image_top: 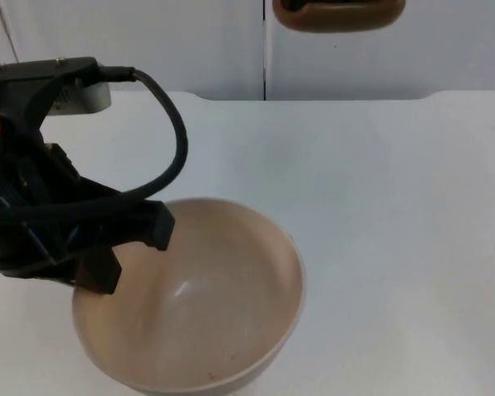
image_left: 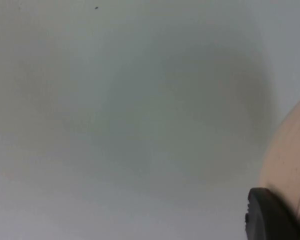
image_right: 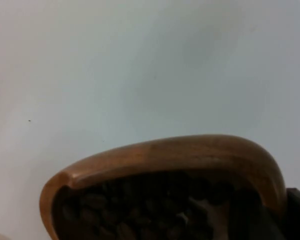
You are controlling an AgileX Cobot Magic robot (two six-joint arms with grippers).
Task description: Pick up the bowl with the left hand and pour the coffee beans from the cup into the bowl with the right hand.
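My left gripper (image_top: 124, 252) is pinching the rim of the bowl (image_top: 198, 305). One finger is inside the bowl and the other looks to be outside, so I think it is closed on the rim. The bowl is tan and round, and I can see no beans in it. In my left wrist view one black fingertip (image_left: 270, 215) sits right against the bowl's side (image_left: 290, 165), with the white table (image_left: 115, 125) below. A soft shadow lies on the table under the bowl, so I think the bowl is off the table, but I can't be sure.

My right gripper (image_right: 270, 215) is holding the wooden cup (image_right: 165, 160) by its rim. A dark finger is at the cup's edge. The cup is brown and full of dark coffee beans (image_right: 135, 205). From the top view the cup (image_top: 340, 12) is up near the grey wall (image_top: 148, 41), well apart from the bowl.

What could go wrong? I hold the bowl by one edge only, so it could tip or slip out of my fingers. The cup is not over the bowl yet. If I tip it too soon, the beans will fall on the table. If I pour too fast, beans could bounce out.
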